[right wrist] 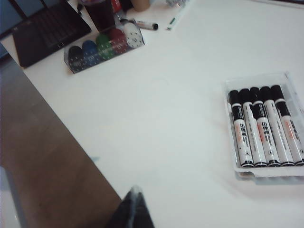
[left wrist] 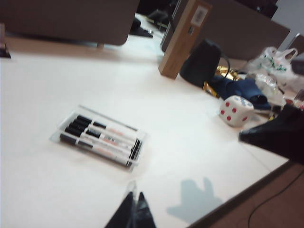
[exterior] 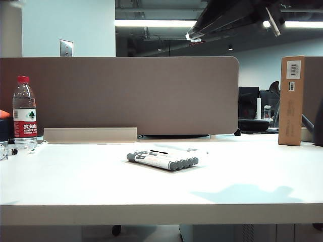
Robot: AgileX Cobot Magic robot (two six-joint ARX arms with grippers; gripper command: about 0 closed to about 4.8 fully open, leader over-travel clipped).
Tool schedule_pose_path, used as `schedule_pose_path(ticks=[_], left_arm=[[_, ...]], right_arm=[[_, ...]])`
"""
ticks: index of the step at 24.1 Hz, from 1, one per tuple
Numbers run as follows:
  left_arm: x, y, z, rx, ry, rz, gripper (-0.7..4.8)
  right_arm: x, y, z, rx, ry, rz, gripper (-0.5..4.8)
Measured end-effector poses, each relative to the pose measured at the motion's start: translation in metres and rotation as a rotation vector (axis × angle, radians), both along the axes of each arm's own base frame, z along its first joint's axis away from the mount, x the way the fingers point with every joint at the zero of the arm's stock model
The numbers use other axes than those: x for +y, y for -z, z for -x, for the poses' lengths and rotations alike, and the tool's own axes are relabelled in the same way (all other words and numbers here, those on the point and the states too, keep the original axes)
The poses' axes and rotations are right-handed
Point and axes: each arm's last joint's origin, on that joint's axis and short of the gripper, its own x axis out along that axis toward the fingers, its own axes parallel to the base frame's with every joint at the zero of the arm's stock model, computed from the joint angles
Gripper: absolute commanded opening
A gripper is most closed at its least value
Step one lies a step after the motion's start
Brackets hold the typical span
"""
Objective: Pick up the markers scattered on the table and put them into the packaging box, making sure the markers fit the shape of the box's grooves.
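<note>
Exterior view: wide, smooth white counter (exterior: 75,186) with a thick front edge. At the centre of the frame lies the flat, transparent plastic packaging box (exterior: 164,160), barely visible, holding the slim white-barrelled markers (exterior: 161,160) with dark caps. The markers lie parallel and touching, long axes running from left to lower right, grey ends facing the camera. An arm with its tool hangs high at the upper right; a shadow falls on the counter at lower right.

Left wrist view: the left tool (left wrist: 132,211), at the bottom centre of the frame, has its dark tips pressed together and carries nothing. The packaging box (left wrist: 71,124) lies above and left of the tips, well apart from them, with the markers (left wrist: 99,138) seated side by side inside it.

Right wrist view: the right tool (right wrist: 134,209), at the bottom centre, is likewise closed and empty. The packaging box (right wrist: 285,173) sits at the right of the frame, well apart from the tips; five markers (right wrist: 263,130) fill it, black caps toward the top of the frame, each apparently lying in its groove.

Judgement: no loose marker shows near the box, so the filling appears complete. Which tool is nearer cannot be told.
</note>
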Motion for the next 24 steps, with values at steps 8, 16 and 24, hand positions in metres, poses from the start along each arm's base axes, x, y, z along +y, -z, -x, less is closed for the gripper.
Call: schedule_pose_path(ticks=[8, 16, 24], left_arm=[[0.000, 0.004, 0.000, 0.038, -0.001, -0.020, 0.04], [0.007, 0.002, 0.003, -0.136, -0.105, -0.204, 0.03], [0.035, 0.043, -0.015, -0.250, -0.550, -0.325, 0.04]], right_arm=[[0.001, 0.003, -0.001, 0.015, 0.003, 0.013, -0.05], [0.001, 0.003, -0.001, 0.016, 0.003, 0.014, -0.05], [0.001, 0.003, -0.001, 0.016, 0.003, 0.014, -0.05]])
